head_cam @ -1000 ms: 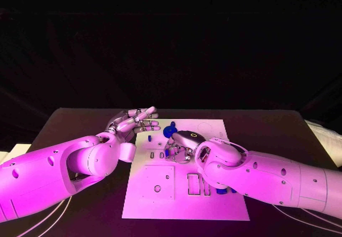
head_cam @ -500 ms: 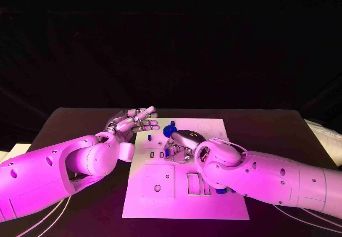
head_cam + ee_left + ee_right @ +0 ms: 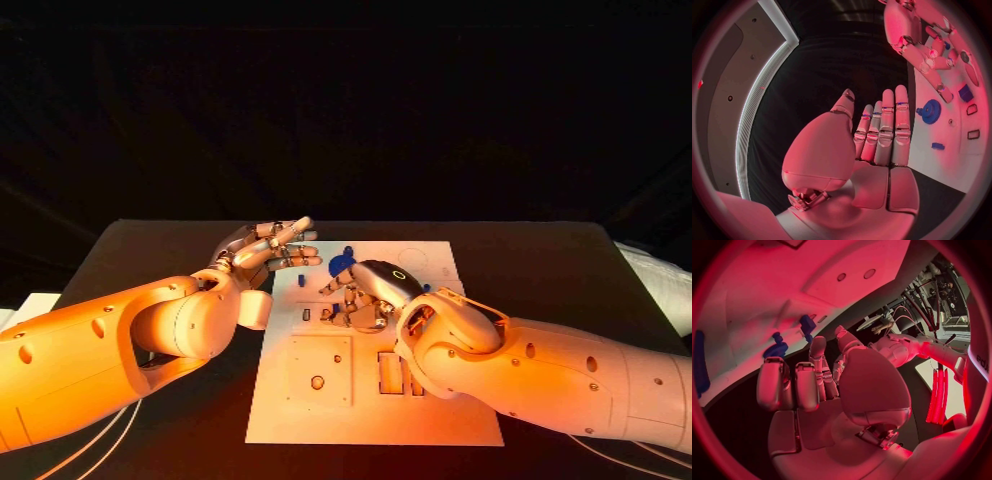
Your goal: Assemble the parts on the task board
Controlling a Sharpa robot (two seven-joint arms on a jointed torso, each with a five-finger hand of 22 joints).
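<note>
Near the frame's centre in the head view, the white task board lies on the dark surface. Right hand hovers over the board's upper middle, fingers curled downward beside a blue gear part; whether they grip anything I cannot tell. Left hand sits off the board's upper-left edge, fingers straight, holding nothing.

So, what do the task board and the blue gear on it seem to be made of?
The task board looks like matte white plastic or painted sheet: flat, thin, with clean cut-out slots. The blue gear looks like moulded or printed plastic: uniform colour, dull surface. Neither can be confirmed.
</note>
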